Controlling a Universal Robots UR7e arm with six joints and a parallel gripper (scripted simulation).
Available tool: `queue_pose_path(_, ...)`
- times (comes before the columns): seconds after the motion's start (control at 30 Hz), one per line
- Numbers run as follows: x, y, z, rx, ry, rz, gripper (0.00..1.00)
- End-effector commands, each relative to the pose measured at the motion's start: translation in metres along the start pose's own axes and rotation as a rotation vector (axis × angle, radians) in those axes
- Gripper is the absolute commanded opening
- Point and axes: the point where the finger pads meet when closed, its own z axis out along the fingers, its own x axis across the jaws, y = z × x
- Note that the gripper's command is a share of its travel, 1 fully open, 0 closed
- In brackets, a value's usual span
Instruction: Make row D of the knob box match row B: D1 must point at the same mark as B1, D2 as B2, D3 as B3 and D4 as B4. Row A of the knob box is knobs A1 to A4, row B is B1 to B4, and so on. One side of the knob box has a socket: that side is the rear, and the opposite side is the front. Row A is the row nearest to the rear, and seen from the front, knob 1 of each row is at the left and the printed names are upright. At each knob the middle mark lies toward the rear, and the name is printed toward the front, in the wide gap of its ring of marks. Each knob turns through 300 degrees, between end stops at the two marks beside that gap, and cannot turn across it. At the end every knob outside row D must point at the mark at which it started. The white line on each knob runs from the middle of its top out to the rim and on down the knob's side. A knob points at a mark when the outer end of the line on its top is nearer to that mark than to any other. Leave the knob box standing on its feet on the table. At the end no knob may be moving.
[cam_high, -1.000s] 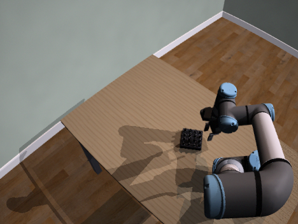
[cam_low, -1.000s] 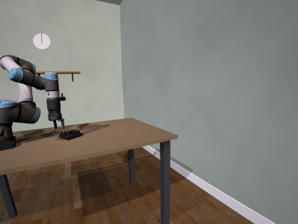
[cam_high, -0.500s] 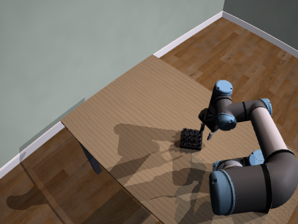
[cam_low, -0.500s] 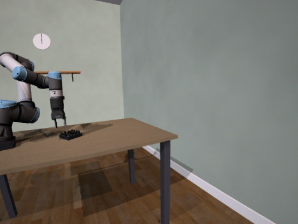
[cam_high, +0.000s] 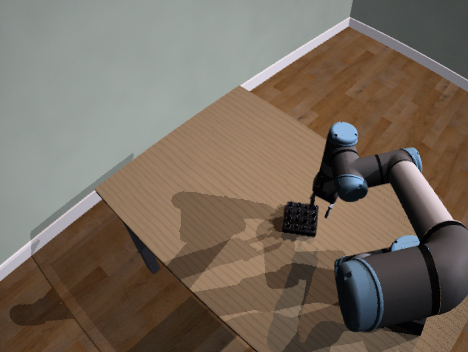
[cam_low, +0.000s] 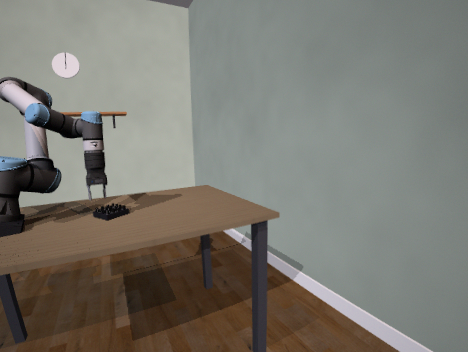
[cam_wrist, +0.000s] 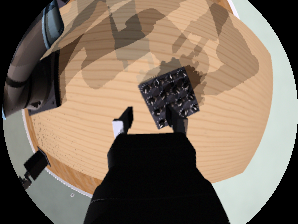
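The black knob box stands on its feet on the wooden table, with several small dark knobs on top. It also shows in the exterior view and in the wrist view. The knob lines and marks are too small to read. My gripper hangs above the table just beside the box's right edge, fingers pointing down, open and empty. In the exterior view the gripper is a little above and behind the box. In the wrist view the gripper has its fingertips at the near edge of the box.
The arm's base stands on the table at the right. A wall shelf and a round clock hang on the far wall. The table edge runs at the left and front.
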Motion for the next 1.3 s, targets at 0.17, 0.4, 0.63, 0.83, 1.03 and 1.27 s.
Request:
queue_pose_path(0.17, 0.008, -0.003, -0.003, 0.003, 0.002, -0.275, 1.00)
queue_pose_path(0.4, 0.014, -0.004, -0.004, 0.003, 0.002, -0.468, 1.00)
queue_pose_path(0.63, 0.019, -0.005, -0.005, 0.002, 0.002, -0.633, 1.00)
queue_pose_path(0.83, 0.026, -0.006, -0.006, 0.001, 0.003, -0.807, 1.00)
queue_pose_path(1.03, 0.033, -0.007, -0.007, 0.000, 0.004, -0.973, 1.00)
queue_pose_path(1.27, 0.041, -0.007, -0.007, -0.001, 0.006, -1.146, 1.00)
